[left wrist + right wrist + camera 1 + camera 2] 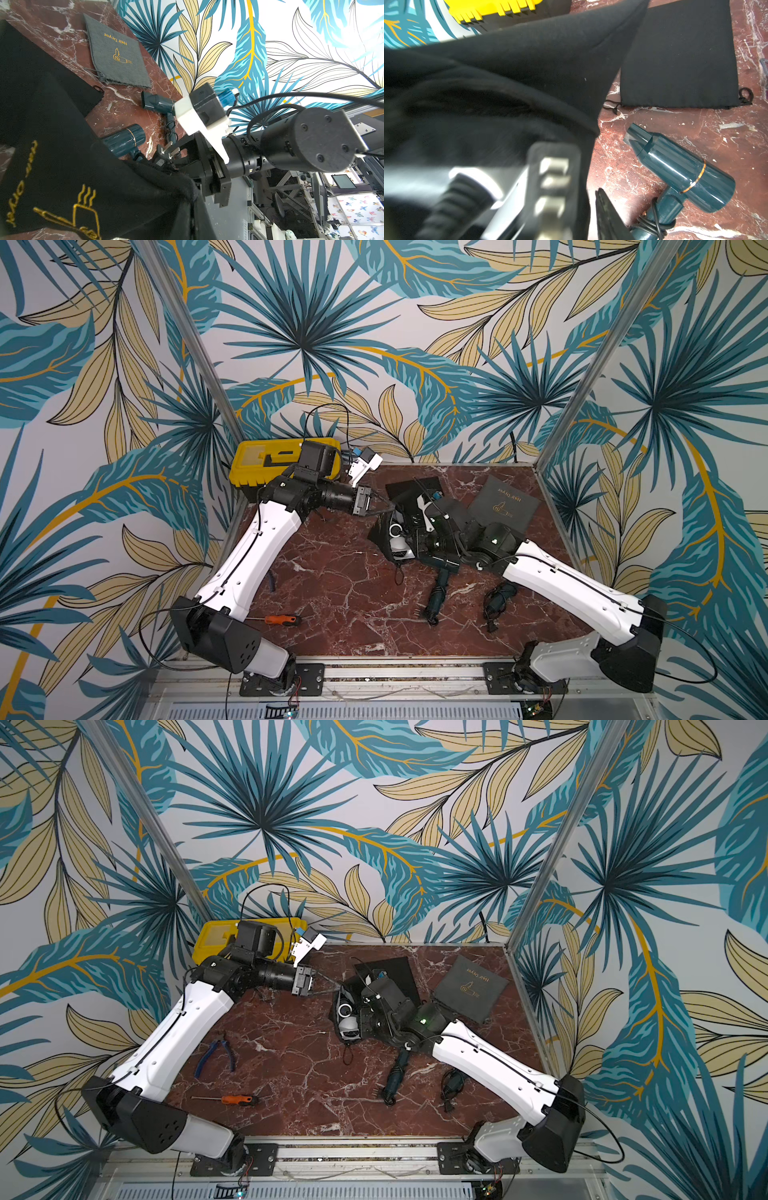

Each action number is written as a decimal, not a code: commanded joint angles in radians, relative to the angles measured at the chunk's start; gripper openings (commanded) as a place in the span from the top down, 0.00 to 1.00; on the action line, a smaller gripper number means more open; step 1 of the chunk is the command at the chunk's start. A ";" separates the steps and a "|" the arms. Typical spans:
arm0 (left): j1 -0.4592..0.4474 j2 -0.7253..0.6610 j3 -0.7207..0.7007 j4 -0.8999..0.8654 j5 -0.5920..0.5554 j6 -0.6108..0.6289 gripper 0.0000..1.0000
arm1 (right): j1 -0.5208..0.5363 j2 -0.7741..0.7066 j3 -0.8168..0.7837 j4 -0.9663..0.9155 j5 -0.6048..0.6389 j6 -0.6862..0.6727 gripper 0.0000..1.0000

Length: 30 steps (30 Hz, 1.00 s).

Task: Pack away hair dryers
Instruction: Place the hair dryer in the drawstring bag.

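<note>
Red marble bench (pixel 332 572): my left jaws pinch the black cloth pouch (pixel 62 145), white plastic dryer (pixel 400 548) partly in; right jaws unclear; two teal plastic dryers (pixel 124 140) (pixel 158 102) unpacked.

In a top view, the left arm (pixel 253 556) climbs from the lower left of the frame and bends at the elbow. Its wrist lies level, pointing toward the centre, with the left pincer (pixel 379 508) pinched closed on the edge of a black pouch (pixel 135 187). The right arm (pixel 557 576) slants up from the lower right. The right pincer (pixel 178 159) is partly parted, its grip unclear.
</note>
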 commanded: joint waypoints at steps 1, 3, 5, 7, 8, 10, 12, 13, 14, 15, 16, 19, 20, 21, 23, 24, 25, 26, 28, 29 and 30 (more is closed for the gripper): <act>0.012 -0.043 0.058 0.058 0.060 -0.004 1.00 | -0.003 0.017 -0.021 0.015 0.025 -0.012 0.66; 0.019 -0.045 0.054 0.060 0.059 -0.007 1.00 | -0.004 0.011 -0.025 0.012 0.043 -0.014 0.70; 0.023 -0.048 0.047 0.062 0.058 -0.006 1.00 | -0.004 0.002 -0.026 0.008 0.061 -0.018 0.76; 0.029 -0.049 0.036 0.066 0.038 -0.005 1.00 | -0.004 -0.015 -0.031 0.009 0.084 -0.021 0.89; 0.030 -0.050 0.028 0.068 0.022 -0.007 1.00 | -0.004 -0.023 -0.034 0.013 0.093 -0.024 0.95; 0.032 -0.052 0.004 0.074 -0.025 -0.009 1.00 | -0.004 -0.038 -0.030 0.019 0.100 -0.035 1.00; 0.035 -0.052 -0.025 0.083 -0.089 -0.016 1.00 | -0.005 -0.050 -0.009 0.017 0.105 -0.049 1.00; 0.038 -0.051 -0.038 0.089 -0.117 -0.020 1.00 | -0.003 -0.053 0.003 0.018 0.104 -0.055 1.00; 0.041 -0.050 -0.050 0.093 -0.146 -0.021 1.00 | -0.004 -0.058 0.014 0.016 0.110 -0.060 1.00; 0.044 -0.048 -0.064 0.099 -0.169 -0.025 1.00 | -0.003 -0.065 0.022 0.019 0.116 -0.061 1.00; 0.049 -0.049 -0.075 0.108 -0.184 -0.034 1.00 | -0.004 -0.070 0.024 0.030 0.114 -0.066 1.00; 0.060 -0.049 -0.109 0.133 -0.222 -0.056 1.00 | -0.008 -0.062 0.042 0.041 0.094 -0.087 1.00; 0.062 -0.047 -0.115 0.136 -0.225 -0.058 1.00 | -0.007 -0.044 0.071 0.012 0.091 -0.093 1.00; 0.064 -0.046 -0.118 0.138 -0.230 -0.060 1.00 | -0.007 -0.028 0.098 -0.012 0.085 -0.097 1.00; 0.070 -0.050 -0.117 0.140 -0.224 -0.061 1.00 | -0.008 -0.019 0.123 -0.020 0.086 -0.098 1.00; 0.071 -0.052 -0.114 0.140 -0.215 -0.063 1.00 | -0.007 -0.025 0.120 -0.005 0.087 -0.096 1.00; 0.073 -0.054 -0.107 0.140 -0.205 -0.063 1.00 | -0.007 -0.031 0.116 0.010 0.086 -0.098 1.00; 0.077 -0.058 -0.096 0.139 -0.186 -0.058 1.00 | -0.009 -0.033 0.118 0.020 0.078 -0.103 1.00; 0.089 -0.064 -0.070 0.140 -0.139 -0.059 1.00 | -0.010 -0.027 0.140 0.018 0.056 -0.115 1.00; 0.093 -0.067 -0.056 0.140 -0.111 -0.061 1.00 | -0.010 -0.023 0.147 0.019 0.046 -0.120 1.00; 0.097 -0.071 -0.046 0.140 -0.090 -0.062 1.00 | -0.011 -0.020 0.150 0.021 0.040 -0.123 1.00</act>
